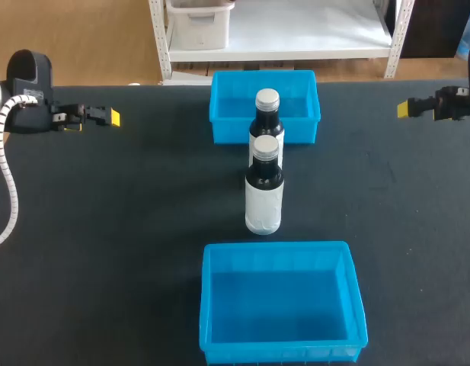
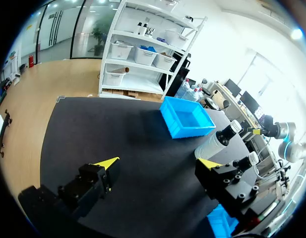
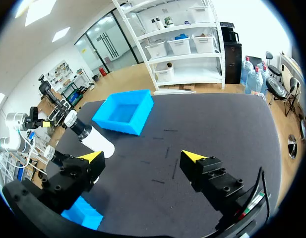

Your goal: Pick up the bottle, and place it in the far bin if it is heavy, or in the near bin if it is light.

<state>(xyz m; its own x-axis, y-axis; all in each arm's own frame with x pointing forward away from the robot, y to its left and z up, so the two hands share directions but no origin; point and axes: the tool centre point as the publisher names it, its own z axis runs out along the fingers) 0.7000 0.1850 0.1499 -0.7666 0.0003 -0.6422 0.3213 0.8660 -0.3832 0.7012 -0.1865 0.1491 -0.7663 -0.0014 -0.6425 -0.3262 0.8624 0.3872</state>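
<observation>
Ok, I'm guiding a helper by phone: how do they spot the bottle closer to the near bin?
On the black table two blue bins sit in line, the far bin and the near bin. Two dark, silver-capped bottles stand between them. The front bottle stands nearer the near bin, its white label in full view; the rear bottle stands behind it.

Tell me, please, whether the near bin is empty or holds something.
Empty. The head view shows only bare blue floor inside the near bin; the near bottle and far bottle stand outside it.

A matte black table [image 1: 143,229] spreads wide under bright, even light.
</observation>
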